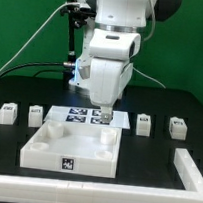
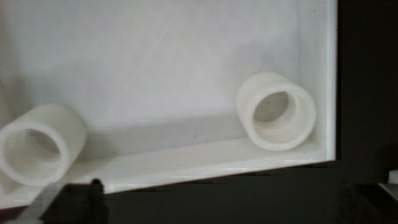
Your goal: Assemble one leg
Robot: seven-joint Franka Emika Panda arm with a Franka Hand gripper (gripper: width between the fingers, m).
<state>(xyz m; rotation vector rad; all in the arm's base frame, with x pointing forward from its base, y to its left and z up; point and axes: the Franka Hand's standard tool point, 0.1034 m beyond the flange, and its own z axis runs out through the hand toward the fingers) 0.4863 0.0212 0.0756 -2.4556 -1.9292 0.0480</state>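
Claw (image 1: pixel 106 116) wide, nothing in it, hanging over the tray's (image 1: pixel 39 154) back edge by the marker board (image 1: pixel 76 114). Nearest leg (image 1: pixel 144 122) sits on the table, apart from the claw.

Green backdrop (image 1: pixel 27 22) behind; black tabletop (image 1: pixel 146 160); bright, even light.

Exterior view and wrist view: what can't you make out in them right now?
- Marker board: exterior view, the gripper covers some of its tags.
- Tags on the legs: exterior view, too small to read.
- White part: exterior view, cut off by the picture's right edge.
- One socket of the tray: wrist view, blurred and cut off by the picture's edge.
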